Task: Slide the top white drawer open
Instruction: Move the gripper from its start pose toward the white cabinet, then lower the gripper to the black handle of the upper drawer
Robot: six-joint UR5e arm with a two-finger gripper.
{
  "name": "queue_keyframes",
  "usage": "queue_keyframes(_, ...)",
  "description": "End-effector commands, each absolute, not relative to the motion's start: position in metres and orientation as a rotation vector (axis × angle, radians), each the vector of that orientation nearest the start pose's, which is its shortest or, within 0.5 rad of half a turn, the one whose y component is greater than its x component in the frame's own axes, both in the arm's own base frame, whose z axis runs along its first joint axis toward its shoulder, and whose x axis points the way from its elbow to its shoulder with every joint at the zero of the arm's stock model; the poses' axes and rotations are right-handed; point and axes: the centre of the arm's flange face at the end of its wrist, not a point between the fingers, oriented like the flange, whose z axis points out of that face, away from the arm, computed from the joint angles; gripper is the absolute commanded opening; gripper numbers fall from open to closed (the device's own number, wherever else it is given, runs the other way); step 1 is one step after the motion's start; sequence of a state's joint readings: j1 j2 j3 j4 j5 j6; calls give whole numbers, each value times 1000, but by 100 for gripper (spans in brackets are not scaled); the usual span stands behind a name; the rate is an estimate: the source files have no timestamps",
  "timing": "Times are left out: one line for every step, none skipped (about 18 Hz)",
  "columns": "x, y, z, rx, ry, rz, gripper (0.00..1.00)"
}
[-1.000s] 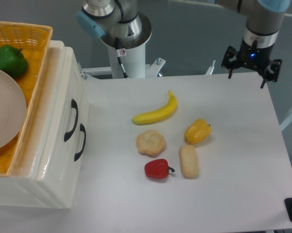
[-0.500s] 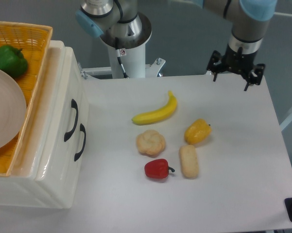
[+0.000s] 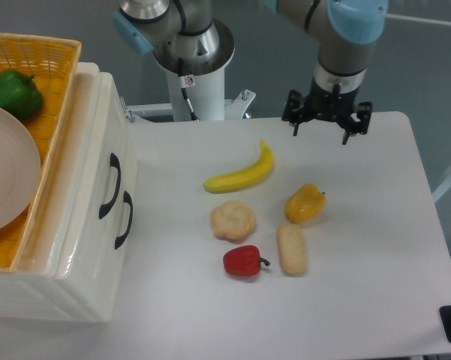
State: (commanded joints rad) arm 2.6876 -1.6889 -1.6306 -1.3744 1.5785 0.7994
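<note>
Two black handles are showing on the cabinet [image 3: 82,225] front at left; the top white drawer [image 3: 97,161], carrying the upper handle [image 3: 110,186], is sitting flush with the lower drawer [image 3: 109,247]. Gripper [image 3: 321,133] is hanging over the table's [image 3: 375,247] far edge, well apart from the cabinet, fingers spread wide and holding nothing. Banana [image 3: 242,172], yellow pepper [image 3: 305,203], red pepper [image 3: 244,261] and two bread rolls [image 3: 233,220] are lying mid-table. Orange basket [image 3: 30,60] is sitting atop the cabinet

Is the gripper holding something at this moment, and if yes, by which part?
Nothing is held. The gripper hangs open above the far side of the table, away from the top white drawer and its black handle.
</note>
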Motion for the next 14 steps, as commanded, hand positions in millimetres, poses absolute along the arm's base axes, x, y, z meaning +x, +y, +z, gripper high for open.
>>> queue_keyframes(-421,362,418,-3078,-568,32,100)
queue_keyframes(-417,369,418,-3043,-662,11,100)
queue_keyframes(-414,372,418,-3016,-710,-14,100)
queue_keyframes(-410,378,418,-2986,-744,-48,100)
queue_keyframes(-403,385,418,-2972,-760,-65,100)
queue_keyframes(-397,392,417,-2974,-775,-66,100)
queue_keyframes(-392,398,416,-2978,-784,-66,100)
queue_keyframes(-386,404,414,-2980,-780,-71,100)
queue_keyframes(-380,411,414,-2980,-782,-72,100)
queue_keyframes(-373,418,414,-2980,-790,-76,100)
queue_keyframes(-369,422,413,-2980,-805,-82,100)
queue_keyframes(-366,428,406,-2995,-807,-103,100)
queue_keyframes(-362,432,402,-3007,-799,-116,100)
queue_keyframes(-357,437,401,-3013,-794,-121,100)
